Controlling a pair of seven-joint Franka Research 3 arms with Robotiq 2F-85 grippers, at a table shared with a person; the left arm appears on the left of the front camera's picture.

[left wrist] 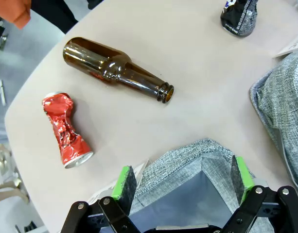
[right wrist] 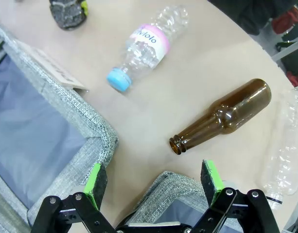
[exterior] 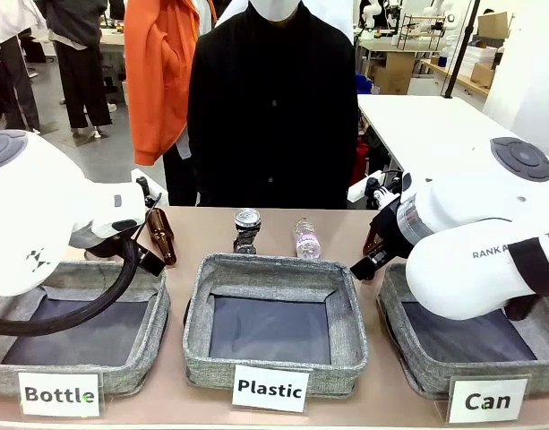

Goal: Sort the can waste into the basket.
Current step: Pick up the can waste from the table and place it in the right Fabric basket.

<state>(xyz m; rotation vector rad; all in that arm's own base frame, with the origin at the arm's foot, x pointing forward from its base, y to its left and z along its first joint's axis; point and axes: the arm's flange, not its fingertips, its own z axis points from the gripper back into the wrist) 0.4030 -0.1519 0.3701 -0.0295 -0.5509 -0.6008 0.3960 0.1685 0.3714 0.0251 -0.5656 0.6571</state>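
A crushed red can lies on the table beyond my left gripper, to the left of its open, empty fingers. A black crushed can with a silver top stands at the far middle of the table, behind the middle basket, and shows again as the black can and the black can. The grey basket carded "Can" sits at the front right, partly under my right arm. My right gripper hangs open and empty over that basket's far corner.
Brown glass bottles lie on the table ahead of each gripper. A clear bottle with a blue cap and another clear bottle lie nearby. Baskets marked "Bottle" and "Plastic" sit in front. A person stands across the table.
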